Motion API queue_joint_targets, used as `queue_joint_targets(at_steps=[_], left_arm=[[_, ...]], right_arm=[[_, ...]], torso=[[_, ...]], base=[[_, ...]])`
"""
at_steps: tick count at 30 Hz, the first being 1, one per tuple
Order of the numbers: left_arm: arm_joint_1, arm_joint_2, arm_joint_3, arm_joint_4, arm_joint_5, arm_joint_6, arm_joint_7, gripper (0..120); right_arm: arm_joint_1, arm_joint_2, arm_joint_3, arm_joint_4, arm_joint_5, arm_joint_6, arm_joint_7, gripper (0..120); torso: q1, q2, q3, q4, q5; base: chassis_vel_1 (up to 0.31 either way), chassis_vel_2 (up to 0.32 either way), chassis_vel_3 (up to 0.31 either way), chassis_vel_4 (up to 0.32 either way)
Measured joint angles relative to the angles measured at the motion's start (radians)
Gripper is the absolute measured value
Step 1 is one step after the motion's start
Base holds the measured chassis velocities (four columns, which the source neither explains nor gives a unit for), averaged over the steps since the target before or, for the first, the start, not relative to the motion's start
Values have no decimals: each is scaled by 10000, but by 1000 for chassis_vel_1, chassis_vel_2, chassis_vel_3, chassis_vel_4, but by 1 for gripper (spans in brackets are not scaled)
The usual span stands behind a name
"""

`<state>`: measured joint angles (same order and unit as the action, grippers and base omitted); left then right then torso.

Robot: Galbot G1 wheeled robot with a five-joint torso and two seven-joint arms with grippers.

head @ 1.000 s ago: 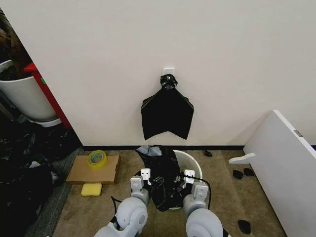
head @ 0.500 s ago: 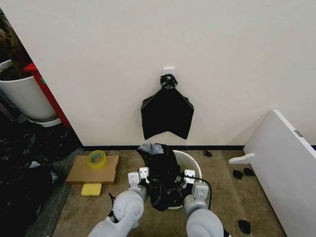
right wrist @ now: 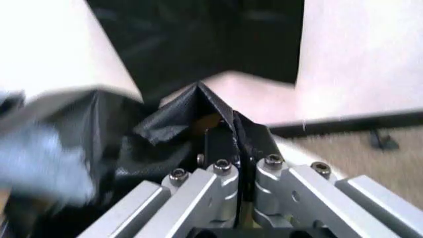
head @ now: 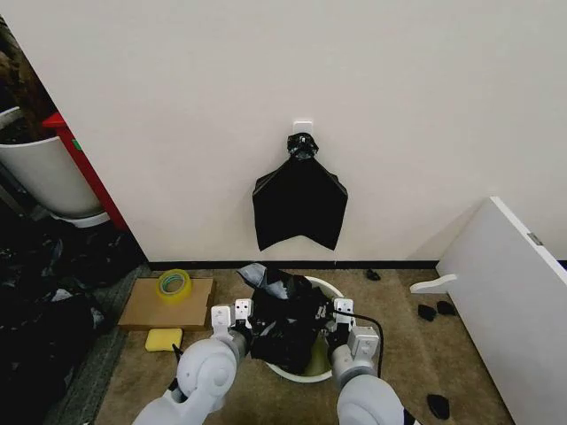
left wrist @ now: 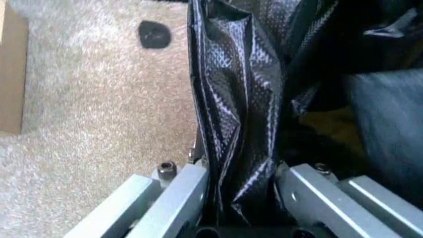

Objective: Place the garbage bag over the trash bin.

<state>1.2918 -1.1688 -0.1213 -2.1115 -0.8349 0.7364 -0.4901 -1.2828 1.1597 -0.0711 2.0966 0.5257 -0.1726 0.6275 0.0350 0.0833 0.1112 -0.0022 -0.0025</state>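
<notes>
The garbage bag [head: 285, 317], black and crinkled, is stretched between my two grippers over the mouth of the trash bin [head: 298, 374], a round white bucket on the carpet by the wall. My left gripper [head: 230, 312] is shut on the bag's left edge. In the left wrist view the bag [left wrist: 238, 114] runs up from between the fingers [left wrist: 173, 196] of that gripper [left wrist: 242, 198]. My right gripper [head: 342, 311] is shut on the bag's right edge. In the right wrist view this gripper [right wrist: 242, 166] pinches a fold of the bag [right wrist: 173, 130].
A flat black bundle [head: 299, 202] hangs on the wall above the bin. Left of it lie a cardboard piece with a tape roll [head: 174, 285] and a yellow sponge [head: 165, 338]. A white board [head: 514, 297] leans at the right. A large white tub [head: 44, 173] stands far left.
My left gripper has moved left, pulling the bag wider. The bag now spreads across the bin's mouth, and more of the bin's near rim shows.
</notes>
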Motion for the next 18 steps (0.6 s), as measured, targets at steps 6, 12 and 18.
queue_joint_targets(at_steps=[6, 12, 18], left_arm=[[353, 537, -134, -565, 1258, -63, 651, 1], [508, 812, -220, -959, 1580, -228, 909, 1], [610, 1022, -472, -1678, 1416, -420, 1073, 1]], right_arm=[[245, -51, 418, 6, -8, 381, -363, 0], [224, -105, 963, 122, 83, 380, -310, 0], [81, -231, 1617, 35, 787, -327, 326, 0]], torso=[[0, 0, 0, 0, 0], [0, 0, 0, 1, -1], [0, 0, 0, -1, 1]], base=[[0, 0, 0, 0], [0, 0, 0, 0], [0, 0, 0, 0]])
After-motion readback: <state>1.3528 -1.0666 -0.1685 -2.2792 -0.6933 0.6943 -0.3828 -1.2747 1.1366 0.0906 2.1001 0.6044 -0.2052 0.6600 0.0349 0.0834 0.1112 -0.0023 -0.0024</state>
